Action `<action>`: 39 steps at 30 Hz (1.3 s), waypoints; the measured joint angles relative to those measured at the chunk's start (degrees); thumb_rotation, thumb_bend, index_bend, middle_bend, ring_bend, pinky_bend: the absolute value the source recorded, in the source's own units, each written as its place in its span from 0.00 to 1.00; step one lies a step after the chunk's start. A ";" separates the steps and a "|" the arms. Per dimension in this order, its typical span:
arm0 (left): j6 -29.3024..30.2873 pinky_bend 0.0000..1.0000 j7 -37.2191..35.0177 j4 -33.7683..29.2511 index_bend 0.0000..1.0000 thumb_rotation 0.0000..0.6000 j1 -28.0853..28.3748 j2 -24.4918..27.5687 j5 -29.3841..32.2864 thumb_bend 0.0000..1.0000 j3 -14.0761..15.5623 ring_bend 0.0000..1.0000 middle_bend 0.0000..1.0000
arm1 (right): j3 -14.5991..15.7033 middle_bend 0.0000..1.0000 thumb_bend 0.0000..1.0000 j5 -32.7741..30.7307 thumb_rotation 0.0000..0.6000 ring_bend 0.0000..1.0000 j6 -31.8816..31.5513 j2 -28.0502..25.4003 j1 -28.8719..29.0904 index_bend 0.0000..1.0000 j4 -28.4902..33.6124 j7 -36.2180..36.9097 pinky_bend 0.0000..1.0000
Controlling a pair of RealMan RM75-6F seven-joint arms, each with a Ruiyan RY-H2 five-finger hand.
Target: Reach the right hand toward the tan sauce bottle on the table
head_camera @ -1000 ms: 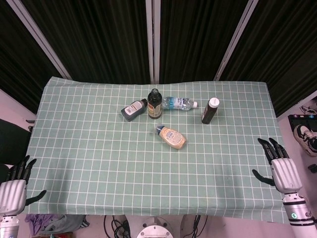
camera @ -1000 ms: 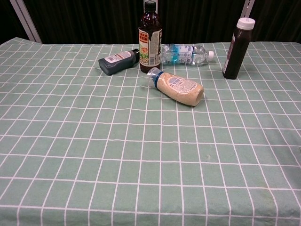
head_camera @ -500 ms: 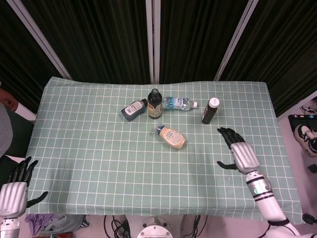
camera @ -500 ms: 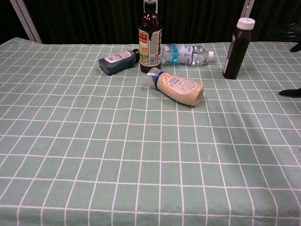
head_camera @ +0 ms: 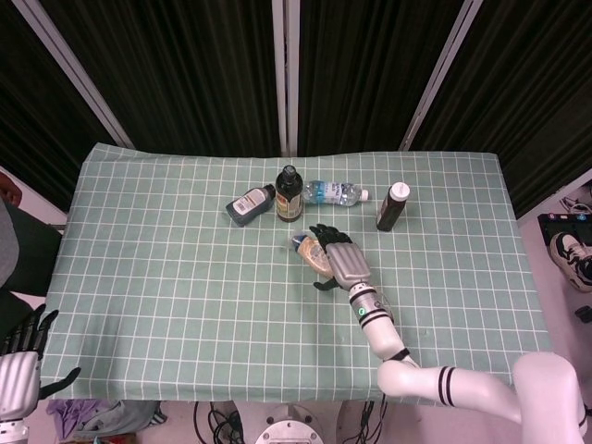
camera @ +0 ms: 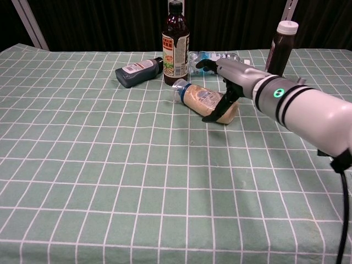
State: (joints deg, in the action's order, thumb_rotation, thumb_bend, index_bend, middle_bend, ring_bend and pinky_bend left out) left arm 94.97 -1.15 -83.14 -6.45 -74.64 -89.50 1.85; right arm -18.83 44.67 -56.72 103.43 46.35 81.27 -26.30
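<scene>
The tan sauce bottle (head_camera: 311, 251) lies on its side on the green checked cloth, blue collar and clear cap toward the back left. In the chest view the tan sauce bottle (camera: 201, 97) is partly covered by my right hand (camera: 231, 77). My right hand (head_camera: 339, 260) hovers over the bottle's base end with fingers spread and the thumb hanging down on its near side; I cannot tell whether it touches. My left hand (head_camera: 18, 365) hangs beyond the table's front left corner, fingers apart, holding nothing.
Behind the tan bottle stand a tall dark brown bottle (head_camera: 289, 194) and a dark bottle with a white cap (head_camera: 390, 206). A grey bottle (head_camera: 248, 205) and a water bottle (head_camera: 333, 193) lie flat beside them. A person (head_camera: 14, 250) shows at the left edge.
My right arm has swept in from the table's right side toward the middle, and its hand now sits over the tan bottle. The left hand has dropped slightly lower.
</scene>
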 measured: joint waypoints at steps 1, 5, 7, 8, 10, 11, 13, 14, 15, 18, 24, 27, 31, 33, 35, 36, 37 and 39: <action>-0.05 0.13 -0.24 0.26 0.11 1.00 -0.10 -0.08 0.12 0.00 0.04 0.04 0.03 | -0.39 0.02 0.03 -0.82 1.00 0.00 0.39 1.32 0.84 0.00 -2.08 -0.28 0.11; -0.22 0.13 -1.06 1.07 0.11 1.00 -0.51 -0.32 0.53 0.00 0.19 0.04 0.03 | -0.99 0.06 0.07 -2.32 1.00 0.00 1.98 4.31 2.85 0.00 -7.53 -0.46 0.12; -0.23 0.13 -1.43 1.30 0.11 1.00 -0.71 -0.39 0.76 0.00 0.19 0.04 0.03 | -0.77 0.10 0.13 -2.05 1.00 0.00 2.85 5.39 3.55 0.00 -9.78 -0.25 0.17; -0.23 0.13 -1.58 1.39 0.11 1.00 -0.79 -0.40 0.87 0.00 0.17 0.04 0.03 | -0.53 0.12 0.15 -1.64 1.00 0.00 3.16 5.74 3.77 0.00 -10.58 -0.13 0.20; -0.25 0.13 -1.82 1.54 0.11 1.00 -0.92 -0.46 1.06 0.00 0.08 0.04 0.03 | 0.15 0.19 0.24 -0.05 1.00 0.04 3.52 6.50 4.14 0.04 -12.15 0.27 0.32; -0.29 0.13 -1.86 1.55 0.11 1.00 -0.93 -0.47 1.07 0.00 0.07 0.04 0.03 | 0.44 0.23 0.31 0.84 1.00 0.09 3.58 6.83 4.27 0.10 -12.68 0.55 0.38; -0.26 0.13 -1.89 1.52 0.11 1.00 -0.98 -0.44 0.99 0.00 0.07 0.04 0.03 | 1.08 0.34 0.46 3.30 1.00 0.21 3.49 7.61 4.44 0.26 -13.79 1.60 0.51; -0.24 0.13 -1.89 1.47 0.11 1.00 -1.01 -0.41 0.96 0.00 0.07 0.04 0.03 | 1.34 0.39 0.54 4.51 1.00 0.26 3.34 7.93 4.45 0.34 -14.26 2.27 0.57; -0.24 0.13 -1.89 1.40 0.11 1.00 -1.05 -0.35 0.96 0.00 0.08 0.04 0.03 | 1.60 0.42 0.60 5.77 1.00 0.30 3.22 8.19 4.44 0.39 -14.65 3.12 0.61; -0.30 0.13 -1.80 1.17 0.11 1.00 -1.18 -0.17 1.11 0.00 0.08 0.04 0.03 | 2.53 0.47 0.74 10.23 1.00 0.36 2.80 8.50 4.13 0.48 -15.07 7.18 0.68; -0.58 0.13 -1.36 0.50 0.11 1.00 -1.29 0.08 1.35 0.00 0.04 0.04 0.03 | 4.91 0.50 0.78 21.84 1.00 0.38 0.72 5.73 2.45 0.51 -10.73 18.04 0.69; -0.67 0.13 -0.84 -0.03 0.11 1.00 -1.25 0.17 1.32 0.00 -0.01 0.04 0.03 | 6.21 0.50 0.78 28.14 1.00 0.38 -0.88 3.24 1.69 0.51 -6.99 24.45 0.69; -0.61 0.13 0.24 -1.14 0.11 1.00 -1.14 0.45 0.98 0.00 -0.07 0.04 0.03 | 8.10 0.50 0.78 37.82 1.00 0.38 -3.91 -0.17 1.16 0.51 -2.05 33.85 0.69; -0.54 0.13 0.80 -1.78 0.11 1.00 -1.14 0.63 0.86 0.00 -0.07 0.04 0.03 | 8.90 0.50 0.78 41.95 1.00 0.38 -5.76 -1.48 1.05 0.51 -0.12 36.81 0.69; -0.52 0.13 1.21 -2.29 0.11 1.00 -1.18 0.78 0.88 0.00 -0.06 0.04 0.03 | 9.77 0.50 0.78 46.34 1.00 0.38 -8.30 -3.03 0.94 0.51 2.15 38.68 0.68; -0.59 0.13 1.44 -2.56 0.11 1.00 -1.22 0.86 0.97 0.00 -0.05 0.04 0.03 | 10.10 0.50 0.78 47.91 1.00 0.38 -9.47 -3.71 0.87 0.51 3.12 39.20 0.68; -0.70 0.13 1.56 -2.72 0.11 1.00 -1.23 0.90 1.06 0.00 -0.04 0.04 0.03 | 10.48 0.50 0.78 49.54 1.00 0.38 -10.96 -4.63 0.77 0.51 4.41 39.79 0.68; -0.97 0.13 1.76 -3.00 0.11 1.00 -1.22 0.95 1.24 0.00 -0.04 0.04 0.03 | 10.81 0.50 0.77 51.30 1.00 0.38 -12.76 -6.02 0.59 0.51 6.07 40.42 0.68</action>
